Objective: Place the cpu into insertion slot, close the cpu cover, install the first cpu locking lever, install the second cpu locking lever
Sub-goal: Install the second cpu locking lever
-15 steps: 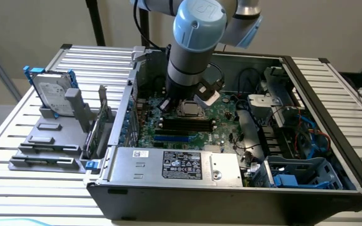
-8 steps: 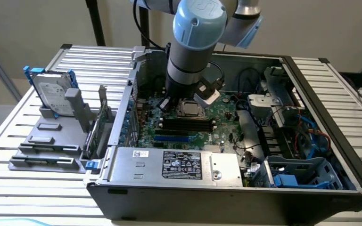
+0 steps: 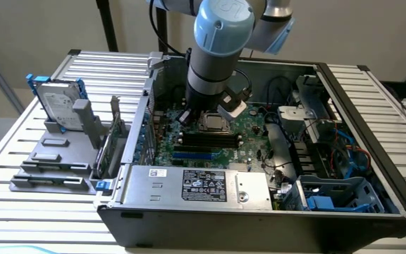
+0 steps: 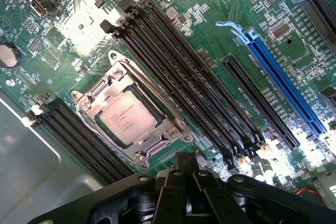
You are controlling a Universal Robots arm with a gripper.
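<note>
The cpu (image 4: 127, 119), a silvery square chip, lies flat in the insertion slot (image 4: 118, 62) on the green motherboard (image 4: 210, 24). The cpu cover (image 4: 92, 106), a silvery frame, is down around the chip, which shows through its window. Thin metal lever rods run along the socket's sides; I cannot tell whether they are latched. My gripper (image 4: 186, 177) hovers just beside the socket, its black fingers shut with nothing between them. In the exterior view the gripper (image 3: 201, 116) hangs inside the open computer case, just to the left of the socket (image 3: 213, 124).
Long black memory slots (image 4: 178, 77) run beside the socket, and a blue expansion slot (image 4: 286, 87) lies further off. The case walls (image 3: 358, 84), the power supply (image 3: 196, 185) and cables (image 3: 330, 143) hem in the board. A hard drive (image 3: 58, 103) stands on a rack outside.
</note>
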